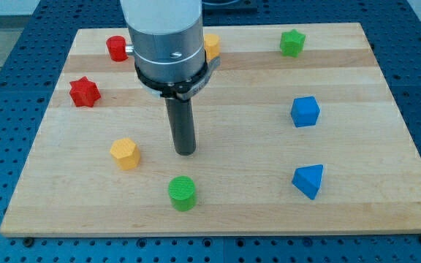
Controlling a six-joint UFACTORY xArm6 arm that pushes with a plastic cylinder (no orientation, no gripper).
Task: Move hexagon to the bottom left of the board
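Observation:
The yellow hexagon block (124,153) lies on the wooden board (218,212) at the view's left, below the middle. My tip (186,152) rests on the board to the right of the hexagon, about a block's width away from it. The green cylinder (182,193) lies just below the tip. The arm's grey body hides part of the board's top middle.
A red star (84,92) and a red cylinder (116,48) lie at the upper left. A yellow block (211,45) is partly hidden behind the arm. A green star (292,42) lies at the upper right, a blue cube (305,112) and a blue pyramid (309,180) at the right.

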